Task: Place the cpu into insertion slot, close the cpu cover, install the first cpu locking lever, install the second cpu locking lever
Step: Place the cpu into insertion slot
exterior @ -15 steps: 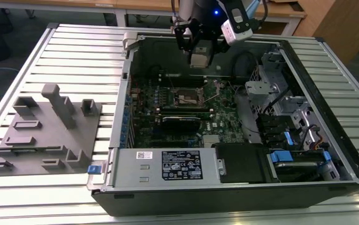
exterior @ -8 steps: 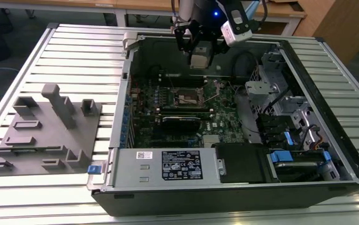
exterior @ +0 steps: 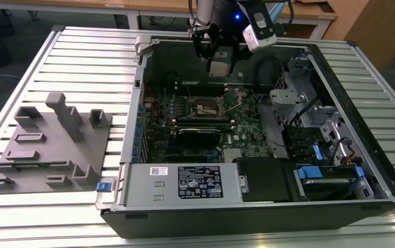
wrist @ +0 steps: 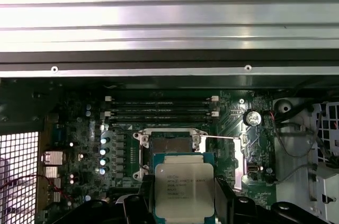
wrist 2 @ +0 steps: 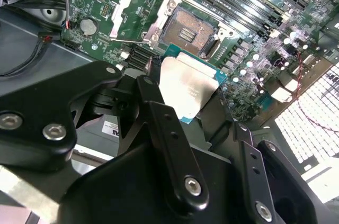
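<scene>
Arm [exterior: 226, 11]: hanging down from above, its wrist end lowest.
Gripper [exterior: 219, 60]: pointing downward, black fingers [wrist 2: 159, 114] pinching the cpu [wrist 2: 188, 90] by two opposite edges.

There is one slatted worktop [exterior: 80, 57], and on it one open computer case [exterior: 252, 219] and one grey plastic rack [exterior: 52, 150]. The case holds one green motherboard [exterior: 246, 121] and one metal power-supply box [exterior: 183, 183]. The board carries one square socket [wrist: 169, 142], one metal cover frame [wrist 2: 123, 8] and one coin battery [wrist 2: 87, 26]. At the ends of the long memory slots in the first wrist view there are four white clips [wrist: 107, 98]. Two small screws [wrist: 54, 69] sit in the case rail. There is one robot arm [exterior: 225, 20] with two black jaws, and one chip [wrist: 184, 184] between them.
</scene>
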`<state>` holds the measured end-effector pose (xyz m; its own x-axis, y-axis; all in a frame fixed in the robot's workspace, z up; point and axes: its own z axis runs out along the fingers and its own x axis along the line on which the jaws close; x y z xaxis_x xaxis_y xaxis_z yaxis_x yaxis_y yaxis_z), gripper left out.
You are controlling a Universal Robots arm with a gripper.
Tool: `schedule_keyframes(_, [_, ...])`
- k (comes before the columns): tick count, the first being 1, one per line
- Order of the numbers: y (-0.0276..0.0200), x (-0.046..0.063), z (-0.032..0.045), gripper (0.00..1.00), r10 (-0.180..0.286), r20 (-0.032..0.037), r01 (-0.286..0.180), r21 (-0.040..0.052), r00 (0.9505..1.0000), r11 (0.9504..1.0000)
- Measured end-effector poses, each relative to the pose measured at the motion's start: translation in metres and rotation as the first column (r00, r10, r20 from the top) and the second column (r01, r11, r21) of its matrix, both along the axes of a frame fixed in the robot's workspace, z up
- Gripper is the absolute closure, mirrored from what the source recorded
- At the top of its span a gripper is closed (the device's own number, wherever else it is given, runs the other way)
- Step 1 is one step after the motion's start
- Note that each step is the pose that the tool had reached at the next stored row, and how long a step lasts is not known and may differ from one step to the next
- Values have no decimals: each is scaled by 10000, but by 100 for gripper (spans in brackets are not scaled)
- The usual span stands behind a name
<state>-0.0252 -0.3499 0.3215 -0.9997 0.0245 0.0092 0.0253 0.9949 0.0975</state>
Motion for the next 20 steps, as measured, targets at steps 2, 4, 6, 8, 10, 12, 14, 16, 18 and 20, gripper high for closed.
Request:
schedule_keyframes(2, [0,0,-9,46,0,9,0,-1,10000,10000])
schedule_keyframes(4, [0,0,-9,46,1,9,-1,-3,10000,10000])
schedule_keyframes(6, [0,0,-11,46,1,10,-1,0,10000,10000])
schedule_keyframes(8, [0,0,-12,46,1,10,-1,0,10000,10000])
schedule_keyframes(10, [0,0,-18,46,1,12,-1,3,10000,10000])
schedule_keyframes(12, [0,0,-30,46,1,18,-1,1,10000,10000])
schedule_keyframes(14, [0,0,-34,46,1,19,-1,-2,10000,10000])
schedule_keyframes(16, [0,0,-34,46,1,19,-1,-2,10000,10000])
schedule_keyframes(18, [0,0,-36,46,1,20,-1,0,10000,10000])
schedule_keyframes(20, [0,0,-39,46,1,20,-1,2,10000,10000])
